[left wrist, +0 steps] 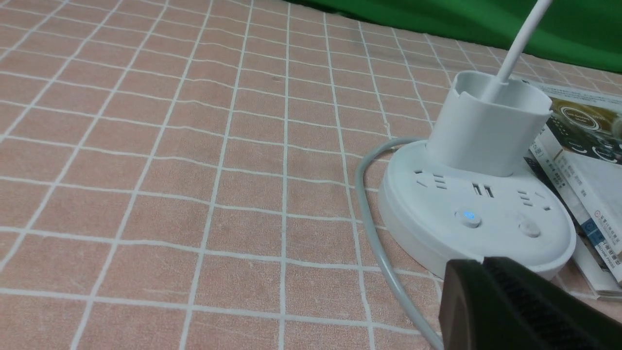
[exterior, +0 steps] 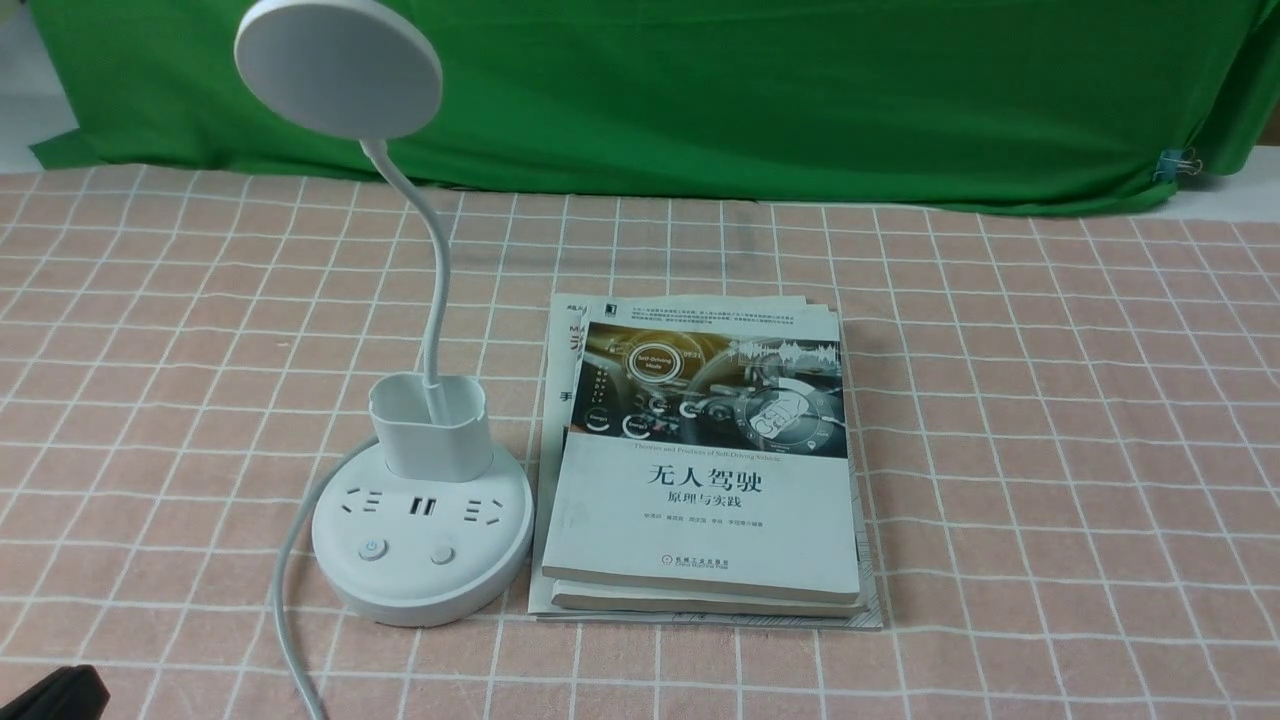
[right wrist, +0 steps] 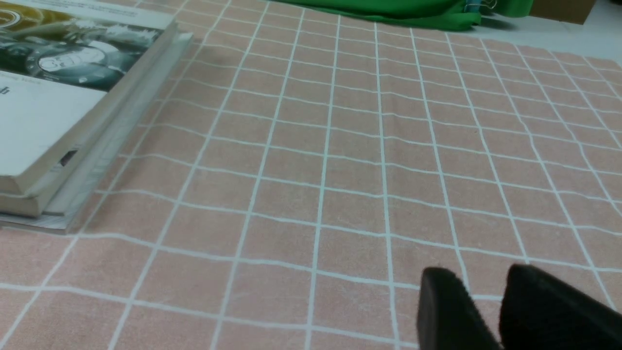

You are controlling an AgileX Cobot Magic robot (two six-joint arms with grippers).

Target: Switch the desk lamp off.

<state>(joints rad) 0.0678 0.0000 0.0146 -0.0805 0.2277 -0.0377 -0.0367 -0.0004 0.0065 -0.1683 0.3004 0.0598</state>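
Pink checked cloth covered the desk [exterior: 1000, 400]. Just ahead of the closed, empty left hand [left wrist: 486, 265] stood the desk lamp [exterior: 425, 520], its lit button [left wrist: 469, 217] nearest. Pressing straight down with the tip would serve best. Away from it, the right hand [right wrist: 486, 291] sat slightly parted.

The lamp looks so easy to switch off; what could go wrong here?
The lamp's base has two buttons close together: the lit one and a plain one, so the left gripper might press the wrong one. A push could also slide the base into the books or snag the cord.
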